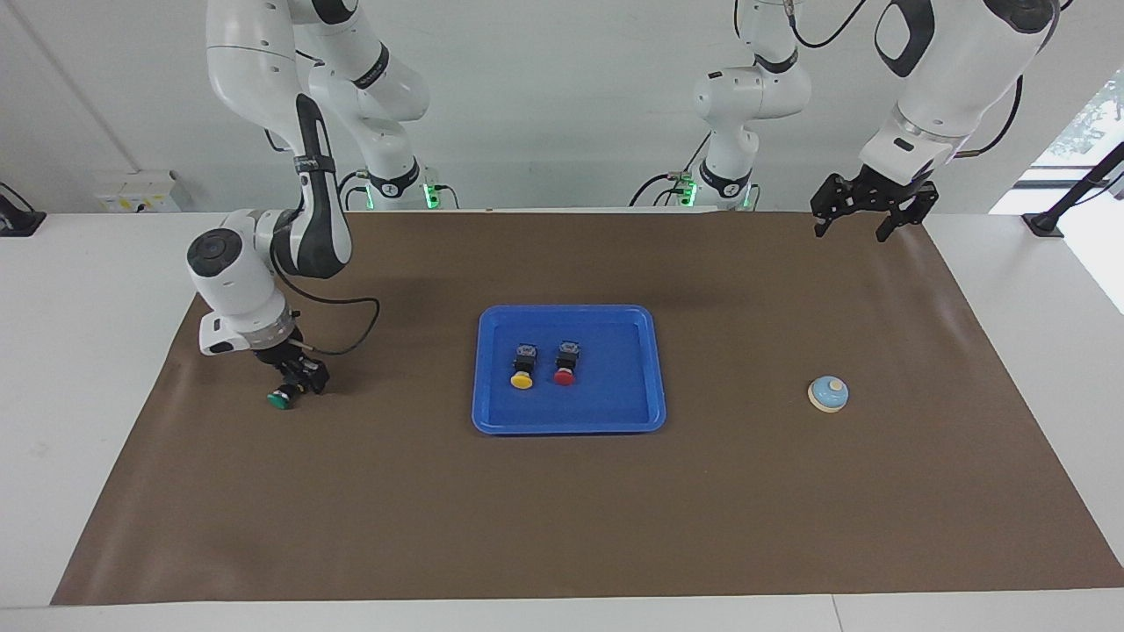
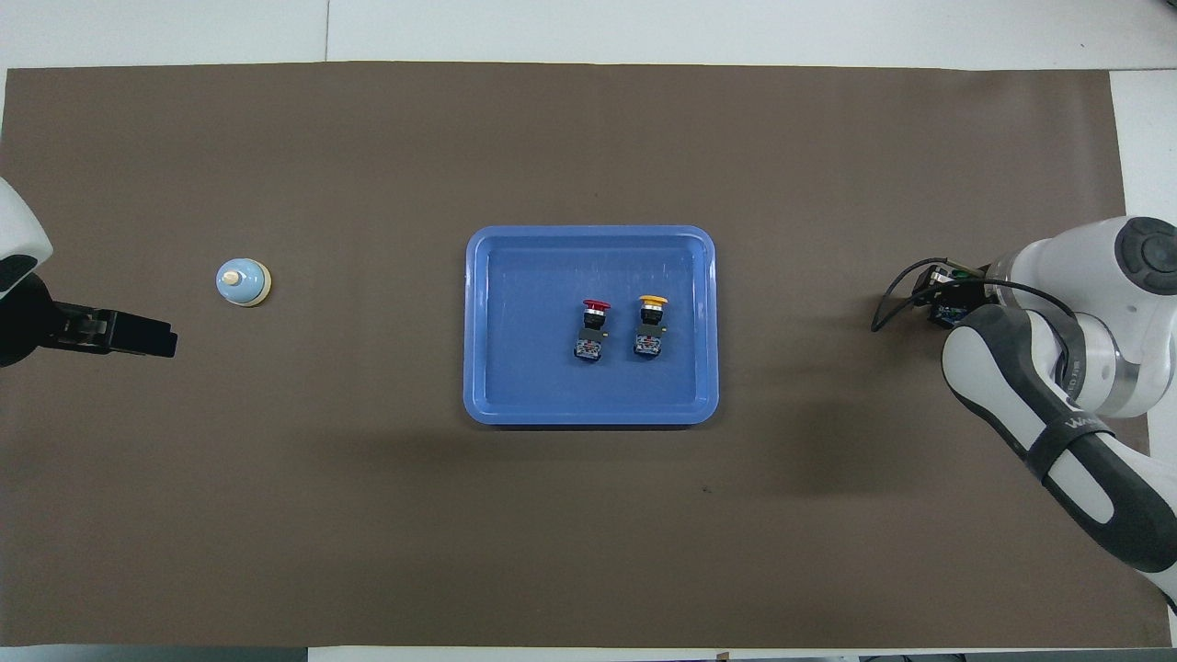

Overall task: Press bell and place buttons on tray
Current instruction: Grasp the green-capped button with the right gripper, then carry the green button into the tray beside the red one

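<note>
Right gripper (image 1: 294,384) down on the green button (image 1: 280,400)
Its jaws flank the button's black body on the mat; pinching or not, cannot tell. Left gripper (image 1: 865,209) waits, jaws spread.

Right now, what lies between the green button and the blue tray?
Nothing: only bare brown mat separates the green button from the tray, as the facing view shows.

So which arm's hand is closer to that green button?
The right. The right gripper is down at the green button on the mat; the left gripper waits raised at the table's other end, near the bell.
</note>
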Controlling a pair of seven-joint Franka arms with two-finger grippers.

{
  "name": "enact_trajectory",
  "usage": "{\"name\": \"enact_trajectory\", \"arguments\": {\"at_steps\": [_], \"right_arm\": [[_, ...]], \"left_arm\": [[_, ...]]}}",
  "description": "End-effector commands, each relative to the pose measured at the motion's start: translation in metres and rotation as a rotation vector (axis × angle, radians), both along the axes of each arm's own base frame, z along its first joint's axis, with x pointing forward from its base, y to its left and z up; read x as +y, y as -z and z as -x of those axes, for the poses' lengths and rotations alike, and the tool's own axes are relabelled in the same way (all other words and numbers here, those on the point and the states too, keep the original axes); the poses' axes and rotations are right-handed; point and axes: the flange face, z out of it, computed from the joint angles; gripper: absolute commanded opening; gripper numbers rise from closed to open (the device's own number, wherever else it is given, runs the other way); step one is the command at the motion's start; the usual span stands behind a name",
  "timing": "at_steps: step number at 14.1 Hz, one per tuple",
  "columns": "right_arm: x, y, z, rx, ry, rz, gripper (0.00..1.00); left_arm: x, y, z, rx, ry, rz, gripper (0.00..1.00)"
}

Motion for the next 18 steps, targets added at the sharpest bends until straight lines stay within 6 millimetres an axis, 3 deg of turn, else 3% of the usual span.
{"name": "enact_trajectory", "arguments": {"at_steps": [1, 5, 7, 9, 11, 13, 16, 18], "right_arm": [[-0.004, 0.004, 0.001, -0.019, -0.022, 0.007, 0.46], [-0.004, 0.003, 0.001, -0.013, -0.023, 0.007, 0.08], [0.004, -0.004, 0.000, -0.002, -0.037, 0.009, 0.03], [0.023, -0.033, -0.013, 0.025, -0.065, 0.013, 0.00], [0.069, -0.072, -0.032, 0.041, -0.103, 0.011, 0.00], [0.137, -0.102, -0.041, 0.058, -0.143, 0.004, 0.00], [0.244, -0.119, -0.031, 0.028, -0.185, -0.027, 0.00], [0.300, -0.125, -0.015, 0.032, -0.226, -0.109, 0.00]], "left_arm": [[0.000, -0.001, 0.005, -0.020, 0.001, -0.012, 1.00], [0.000, -0.001, 0.005, -0.020, 0.001, -0.012, 1.00], [0.001, -0.001, 0.005, -0.020, 0.000, -0.012, 1.00], [0.002, -0.001, 0.005, -0.020, 0.000, -0.012, 1.00], [0.003, -0.001, 0.006, -0.020, -0.002, -0.013, 1.00], [0.003, -0.001, 0.006, -0.020, 0.001, -0.013, 1.00], [0.004, 0.000, 0.006, -0.017, 0.001, -0.013, 1.00], [0.004, 0.000, 0.006, -0.014, 0.000, -0.013, 1.00]]}}
